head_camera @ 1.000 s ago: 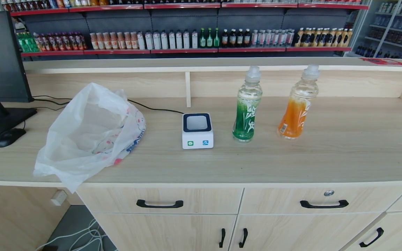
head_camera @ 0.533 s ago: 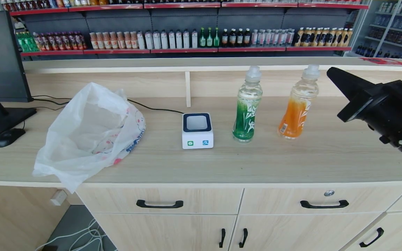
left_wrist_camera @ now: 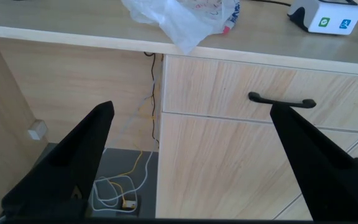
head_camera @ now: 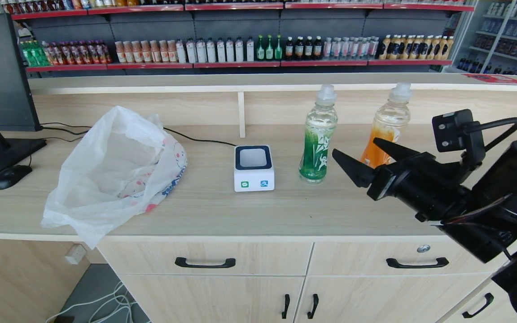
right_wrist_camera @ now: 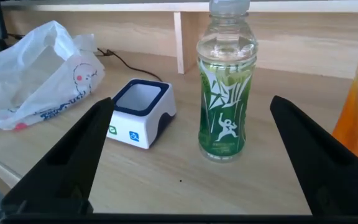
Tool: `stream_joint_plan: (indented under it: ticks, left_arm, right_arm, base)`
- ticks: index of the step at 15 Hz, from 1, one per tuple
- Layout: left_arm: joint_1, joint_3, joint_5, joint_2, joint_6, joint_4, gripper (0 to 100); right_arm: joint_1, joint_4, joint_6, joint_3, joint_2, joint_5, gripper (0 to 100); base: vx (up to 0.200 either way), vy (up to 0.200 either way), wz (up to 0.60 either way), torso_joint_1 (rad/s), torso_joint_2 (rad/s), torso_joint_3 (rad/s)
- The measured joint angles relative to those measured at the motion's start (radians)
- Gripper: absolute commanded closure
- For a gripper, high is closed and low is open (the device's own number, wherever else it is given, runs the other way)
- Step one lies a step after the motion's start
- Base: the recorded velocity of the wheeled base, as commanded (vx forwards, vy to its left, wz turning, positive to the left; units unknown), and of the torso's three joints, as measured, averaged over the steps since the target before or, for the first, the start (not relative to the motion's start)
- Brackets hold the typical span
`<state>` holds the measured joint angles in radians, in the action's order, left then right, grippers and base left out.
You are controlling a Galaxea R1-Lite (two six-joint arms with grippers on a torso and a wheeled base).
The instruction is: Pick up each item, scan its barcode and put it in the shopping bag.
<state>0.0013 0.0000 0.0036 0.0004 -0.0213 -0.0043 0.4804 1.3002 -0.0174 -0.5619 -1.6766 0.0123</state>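
Two drinks stand upright on the pale wooden worktop (head_camera: pixel 285 211), both right of the small white box scanner (head_camera: pixel 253 167) with its dark-rimmed window. First comes the clear plastic bottle with a green label (head_camera: pixel 317 139), near the scanner, then the clear plastic bottle of orange drink (head_camera: pixel 388 121) farther right. The crumpled white plastic shopping bag (head_camera: pixel 115 172) lies left of the scanner, mouth open.

The right claw (head_camera: pixel 353 146) hovers right of the scanner, fingers spread wide and empty, hiding part of the orange bottle's lower half. The left claw (left_wrist_camera: pixel 191 107), also spread and empty, sits lower than the scanner, facing the wooden drawer fronts (left_wrist_camera: pixel 229 81). In the right wrist view, the orange bottle is cut off at the edge.
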Motion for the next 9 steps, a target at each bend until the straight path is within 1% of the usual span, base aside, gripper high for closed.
stream_joint_plan:
  ticks: [2,5,9]
  left_arm:
    - [0.0,0.0,0.0,0.0,0.0,0.0,0]
    - [0.0,0.0,0.0,0.0,0.0,0.0,0]
    - [0.0,0.0,0.0,0.0,0.0,0.0,0]
  right_arm:
    - [-0.019,0.005,-0.019,-0.026,-0.057,-0.001,0]
    - [-0.034,0.006,-0.021,-0.109,-0.133,-0.003,0]
    - [-0.029,0.0,-0.018,-0.211,-0.218,-0.051,0]
  base:
    - [0.0,0.0,0.0,0.0,0.0,0.0]
    - [0.0,0.0,0.0,0.0,0.0,0.0]
    - [0.0,0.0,0.0,0.0,0.0,0.0]
